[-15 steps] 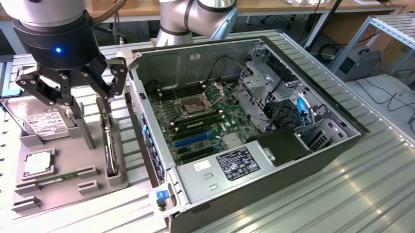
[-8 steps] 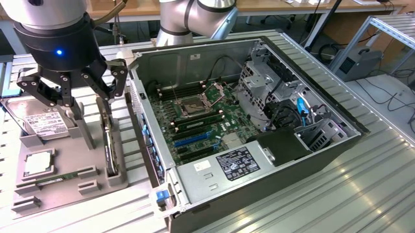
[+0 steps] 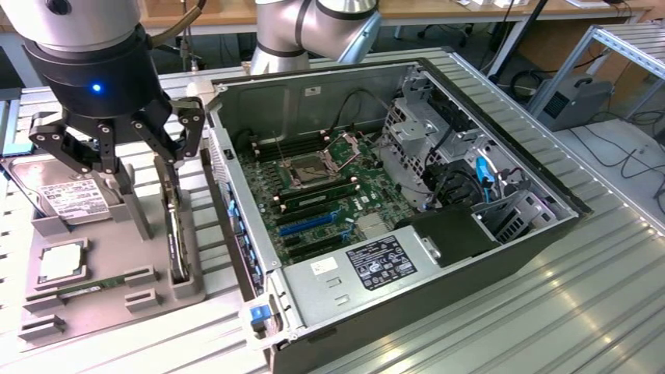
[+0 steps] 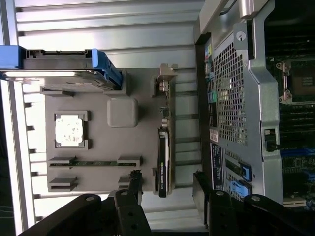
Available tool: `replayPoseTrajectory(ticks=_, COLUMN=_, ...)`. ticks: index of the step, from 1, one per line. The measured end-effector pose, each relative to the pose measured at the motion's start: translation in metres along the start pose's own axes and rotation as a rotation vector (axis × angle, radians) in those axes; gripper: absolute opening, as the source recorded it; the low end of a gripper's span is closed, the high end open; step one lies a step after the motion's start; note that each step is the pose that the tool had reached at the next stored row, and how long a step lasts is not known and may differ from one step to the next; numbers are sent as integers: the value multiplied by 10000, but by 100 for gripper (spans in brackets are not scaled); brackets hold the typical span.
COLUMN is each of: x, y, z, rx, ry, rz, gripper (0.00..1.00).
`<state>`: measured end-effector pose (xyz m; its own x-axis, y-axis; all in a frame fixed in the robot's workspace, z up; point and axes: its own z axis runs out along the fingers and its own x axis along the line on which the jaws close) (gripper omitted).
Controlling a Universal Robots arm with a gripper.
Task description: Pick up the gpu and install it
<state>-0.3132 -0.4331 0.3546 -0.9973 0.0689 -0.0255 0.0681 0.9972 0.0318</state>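
The gpu [image 3: 179, 234] is a thin dark card standing on edge in a grey holder tray [image 3: 104, 304], just outside the open computer case [image 3: 416, 234]. My gripper [image 3: 130, 156] hangs open above the tray, over the card's far end and apart from it. In the wrist view the gpu [image 4: 164, 152] runs lengthwise with its silvery bracket [image 4: 165, 81] at one end. My gripper [image 4: 167, 189] straddles the card's other end from above, and one black finger [image 4: 134, 184] shows on each side. Nothing is held.
The tray also holds a hard drive [image 3: 71, 199] with a white label, a processor [image 3: 61, 261] and a green memory stick [image 3: 93, 284]. The motherboard [image 3: 322, 195] inside the case shows blue slots [image 3: 307, 226]. The case wall [image 4: 231, 98] stands close beside the card.
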Motion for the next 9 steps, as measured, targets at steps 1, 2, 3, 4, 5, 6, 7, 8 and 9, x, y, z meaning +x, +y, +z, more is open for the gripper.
replayPoseTrajectory(ticks=1, x=0, y=0, z=5, rx=0, ry=0, rz=0, gripper=54)
replayPoseTrajectory(ticks=2, x=0, y=0, z=9, rx=0, ry=0, rz=0, gripper=54)
replayPoseTrajectory(ticks=3, x=0, y=-1, z=14, rx=0, ry=0, rz=0, gripper=54)
replayPoseTrajectory(ticks=4, x=0, y=-1, z=18, rx=0, ry=0, rz=0, gripper=54)
replayPoseTrajectory(ticks=5, x=1, y=-1, z=22, rx=0, ry=0, rz=0, gripper=54)
replayPoseTrajectory(ticks=6, x=1, y=-1, z=26, rx=0, ry=0, rz=0, gripper=54)
replayPoseTrajectory(ticks=7, x=1, y=-1, z=30, rx=0, ry=0, rz=0, gripper=54)
replayPoseTrajectory(ticks=8, x=1, y=-1, z=34, rx=0, ry=0, rz=0, gripper=54)
replayPoseTrajectory(ticks=9, x=1, y=-1, z=39, rx=-1, ry=-1, rz=0, gripper=54)
